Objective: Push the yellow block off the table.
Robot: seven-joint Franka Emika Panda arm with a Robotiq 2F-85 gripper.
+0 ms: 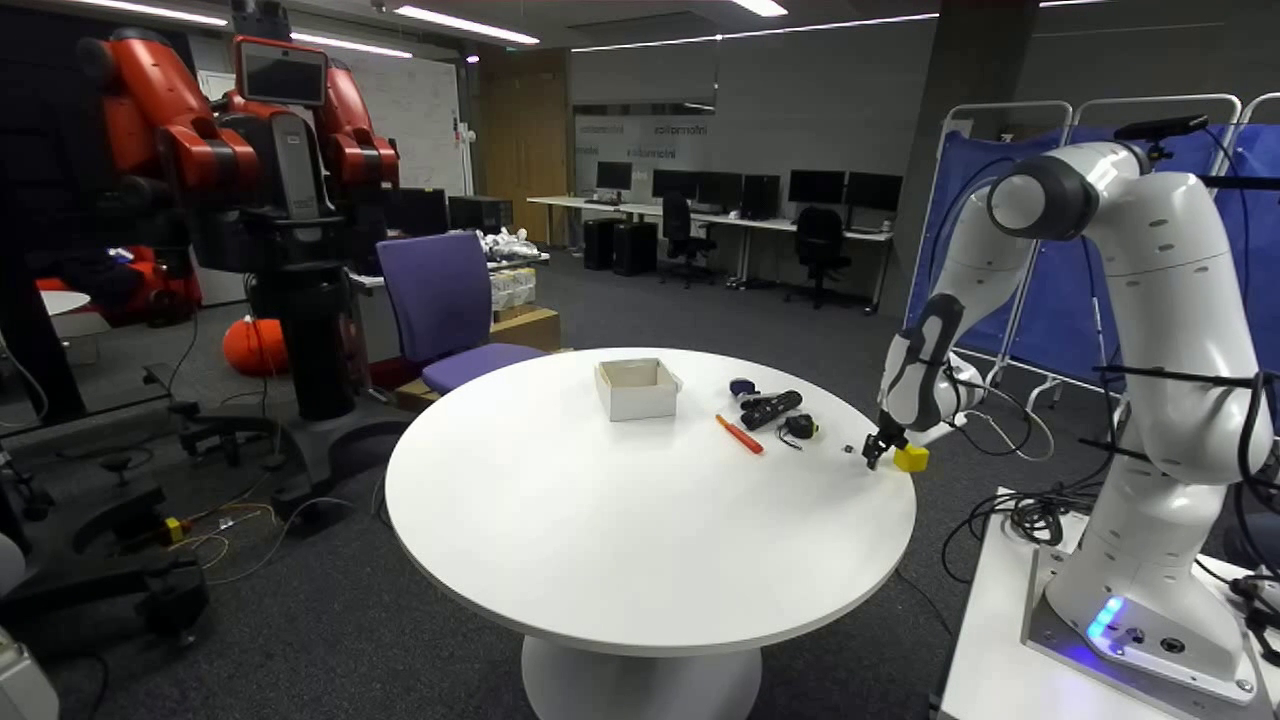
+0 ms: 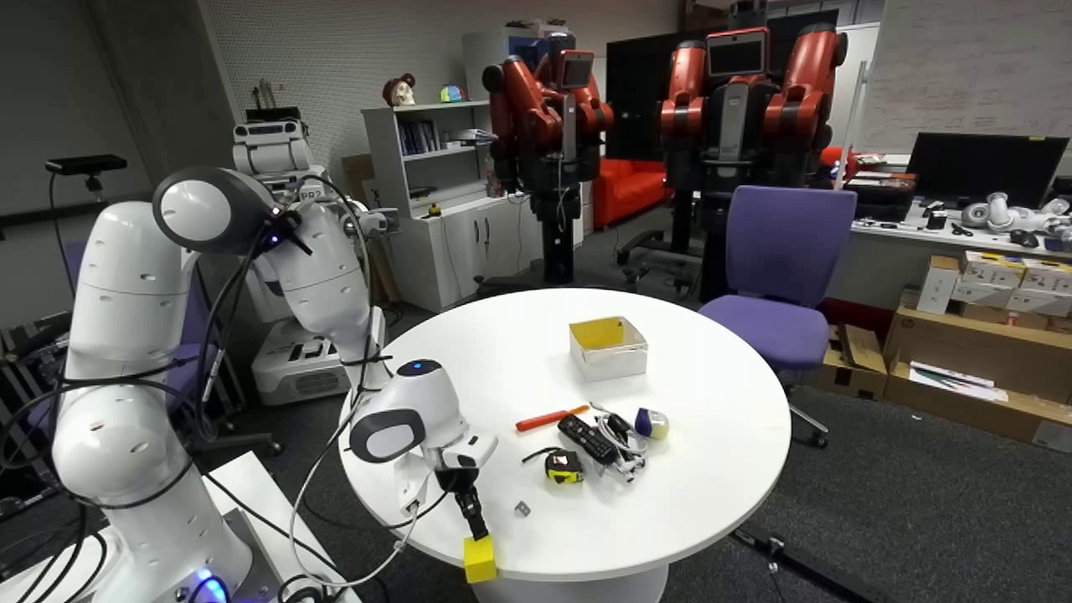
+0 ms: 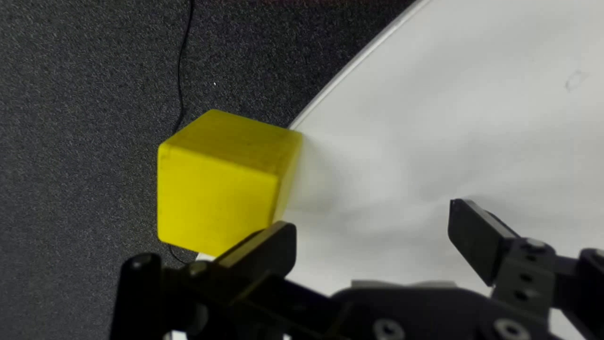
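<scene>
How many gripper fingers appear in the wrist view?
2, on the open gripper: one finger partly hides the yellow block, contact unclear; the other finger stands well apart over the table. None seems hidden.

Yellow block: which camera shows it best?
The wrist view: the yellow block looks largest there, with the edge of the table passing behind it. Both exterior views show the yellow block small, at that edge.

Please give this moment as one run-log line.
yellow block: overhanging edge of table | pincer: open, close beside block, contact unclear | push-off: not yet done
</scene>
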